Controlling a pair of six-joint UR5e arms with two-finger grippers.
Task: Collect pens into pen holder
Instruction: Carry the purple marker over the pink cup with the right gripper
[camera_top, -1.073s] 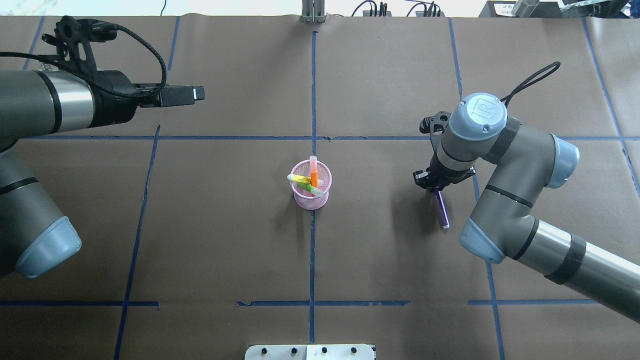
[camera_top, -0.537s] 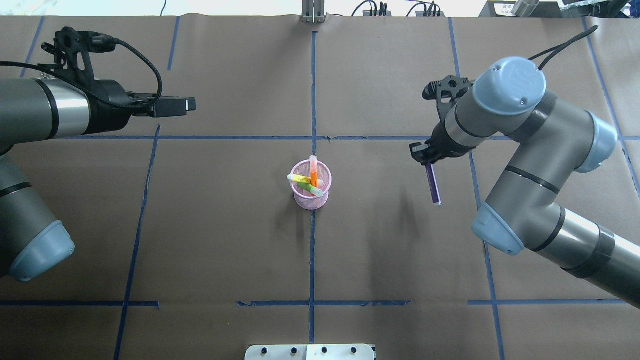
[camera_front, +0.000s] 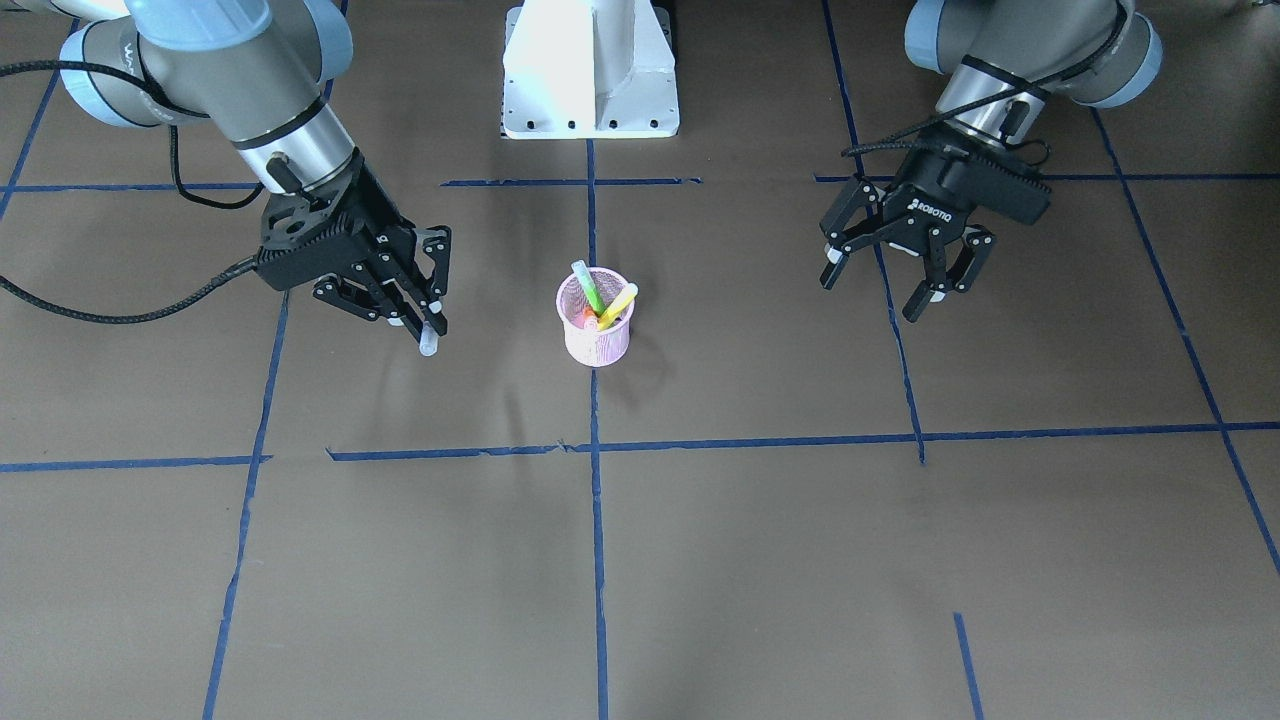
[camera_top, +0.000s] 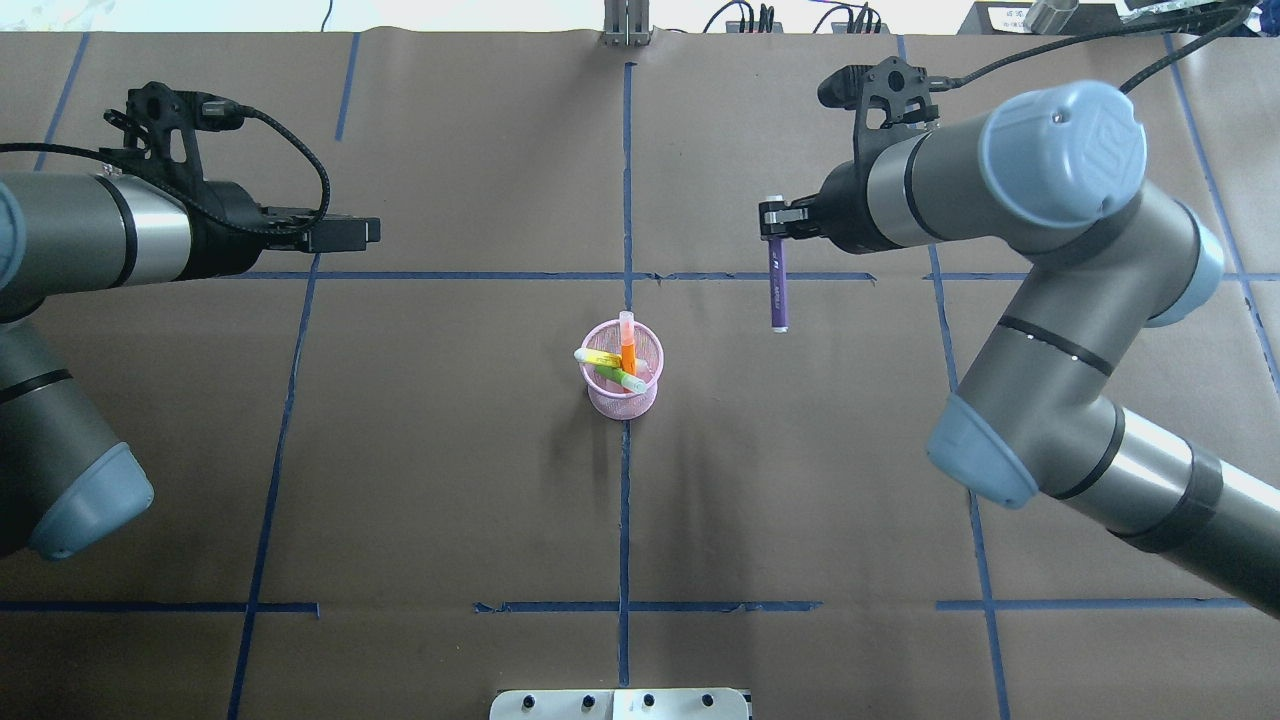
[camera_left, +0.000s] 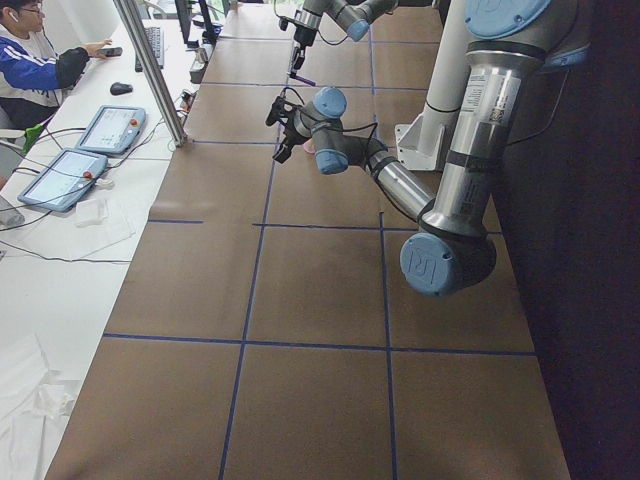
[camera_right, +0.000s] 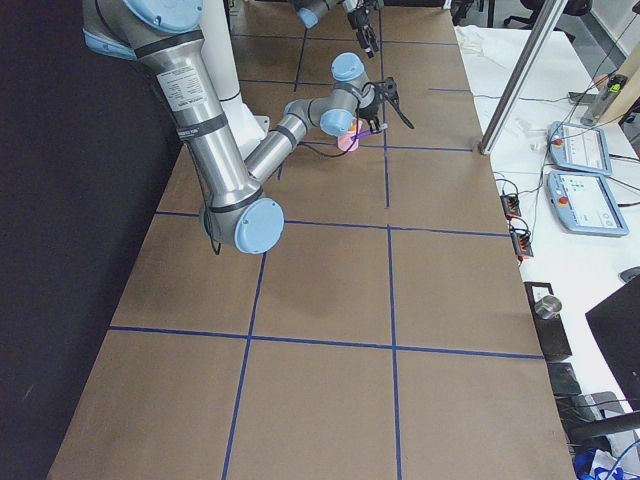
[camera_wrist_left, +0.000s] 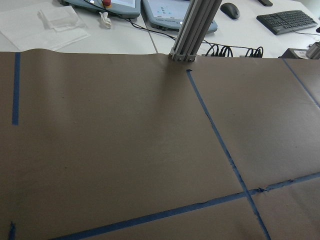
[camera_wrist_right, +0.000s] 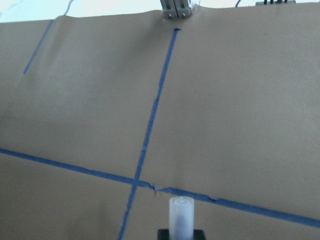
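Three slim highlighter-like sticks with pale caps, the orange pen (camera_top: 627, 352), the yellow pen (camera_top: 598, 357) and the green pen (camera_top: 626, 380), leaned crossed inside the small round pink wire-mesh pen holder (camera_top: 612, 404). Their caps stood above its rim. The holder stood near the middle of the tabletop, on the centre line of blue tape (camera_top: 624, 520). Being longer than the cup is tall, each probably propped itself on the mesh wall.

The fourth, the slim purple pen (camera_top: 778, 292), was off the brown paper (camera_top: 450, 450), in the air. It was apart from the holder, toward the table's right edge and somewhat toward the far edge. The right gripper (camera_front: 425, 325) was clamped on it near the capped end, with the pale cap poking past the fingertips. An end grip likely left the long barrel free to enter the cup.

The left gripper (camera_front: 880, 290) had its jaws spread and held nothing. It hovered toward the left edge, well apart from the holder, probably parked clear of the right arm's path.

Judgement: last pen in transit. Risk: the barrel snagging on the crossed pens, or tipping the light cup.
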